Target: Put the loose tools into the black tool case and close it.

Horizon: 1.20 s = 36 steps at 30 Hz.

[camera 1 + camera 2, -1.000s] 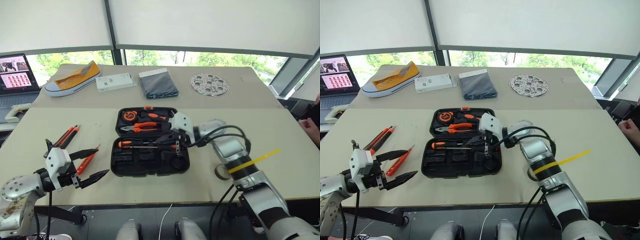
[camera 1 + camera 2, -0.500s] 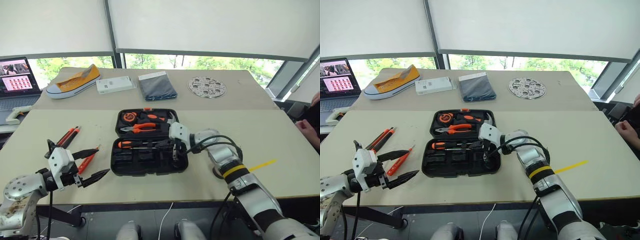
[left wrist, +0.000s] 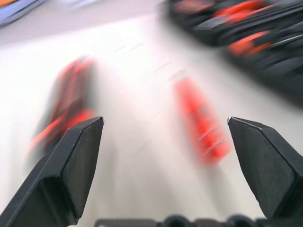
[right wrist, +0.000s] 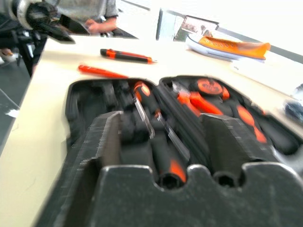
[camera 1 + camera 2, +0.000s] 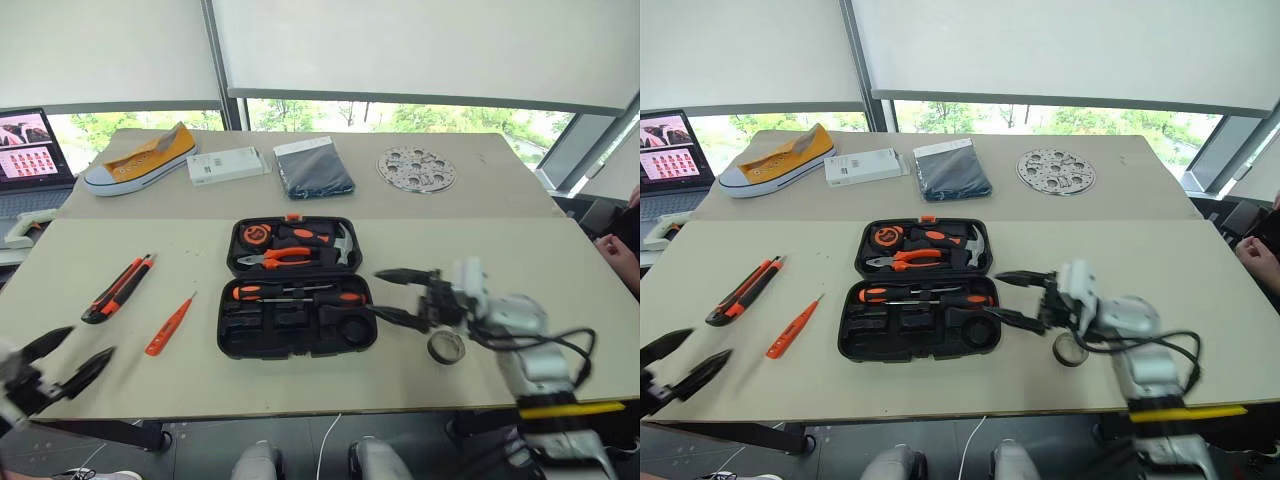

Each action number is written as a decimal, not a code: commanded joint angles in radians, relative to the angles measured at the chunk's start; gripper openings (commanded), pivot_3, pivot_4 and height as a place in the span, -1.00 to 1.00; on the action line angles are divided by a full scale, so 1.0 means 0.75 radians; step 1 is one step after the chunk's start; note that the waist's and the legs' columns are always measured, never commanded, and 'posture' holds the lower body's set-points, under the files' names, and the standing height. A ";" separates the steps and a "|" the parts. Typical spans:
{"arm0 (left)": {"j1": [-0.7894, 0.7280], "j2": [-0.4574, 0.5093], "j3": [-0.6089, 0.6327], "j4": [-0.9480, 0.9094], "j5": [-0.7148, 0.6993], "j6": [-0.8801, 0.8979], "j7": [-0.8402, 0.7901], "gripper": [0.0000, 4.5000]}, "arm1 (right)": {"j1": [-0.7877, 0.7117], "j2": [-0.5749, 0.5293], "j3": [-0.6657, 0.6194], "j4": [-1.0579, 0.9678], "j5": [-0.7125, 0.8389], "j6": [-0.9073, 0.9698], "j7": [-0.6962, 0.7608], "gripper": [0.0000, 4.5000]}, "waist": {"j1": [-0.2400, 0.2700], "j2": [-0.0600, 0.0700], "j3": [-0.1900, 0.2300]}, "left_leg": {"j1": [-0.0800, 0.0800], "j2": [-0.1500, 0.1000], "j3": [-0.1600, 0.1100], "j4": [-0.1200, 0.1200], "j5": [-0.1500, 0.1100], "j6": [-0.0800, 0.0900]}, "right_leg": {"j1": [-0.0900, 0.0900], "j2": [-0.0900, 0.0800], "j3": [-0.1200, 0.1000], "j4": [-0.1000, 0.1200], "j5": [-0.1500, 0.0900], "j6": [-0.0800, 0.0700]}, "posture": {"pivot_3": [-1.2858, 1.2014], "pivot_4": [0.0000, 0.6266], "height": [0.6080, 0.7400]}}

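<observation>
Right of the black tool case point(image 5: 297, 300), my right gripper point(image 5: 404, 296) has let go and drawn back, fingers spread, empty; both screwdrivers point(image 5: 296, 294) sit inside; tape roll point(image 5: 446, 346), knife and slim driver remain.

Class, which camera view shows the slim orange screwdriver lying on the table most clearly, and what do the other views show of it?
The left eye view: the slim orange screwdriver lies whole and unblocked on the table, between the knife and the black tool case. The right eye view matches. The left wrist view smears it; the right wrist view shows it far off.
</observation>
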 commanded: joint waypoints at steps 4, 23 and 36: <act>0.082 0.061 0.046 0.046 0.023 0.048 0.001 1.00 | 0.153 -0.117 -0.176 0.099 0.067 -0.124 0.048 0.58 | 0.005 -0.006 0.002 | 0.007 0.001 0.000 0.000 0.000 -0.001 | 0.006 0.000 0.000 -0.001 -0.011 -0.003 | 0.03 -0.52 1.00; -0.417 0.112 -0.526 -0.526 -0.005 1.005 0.588 1.00 | -0.020 -0.032 0.026 -0.237 0.117 -0.004 -0.028 0.99 | 0.001 -0.006 0.002 | 0.006 0.001 -0.003 -0.002 0.006 -0.006 | 0.005 0.002 0.001 0.003 0.001 -0.001 | 0.03 -0.52 1.00; -0.452 0.048 -0.578 -0.472 0.042 1.031 0.621 -0.79 | -0.039 -0.041 0.022 -0.260 0.132 0.023 -0.048 1.00 | 0.018 -0.004 0.002 | 0.008 -0.001 -0.003 -0.003 0.006 -0.006 | 0.007 0.000 0.000 0.003 0.001 -0.001 | 0.03 -0.52 1.00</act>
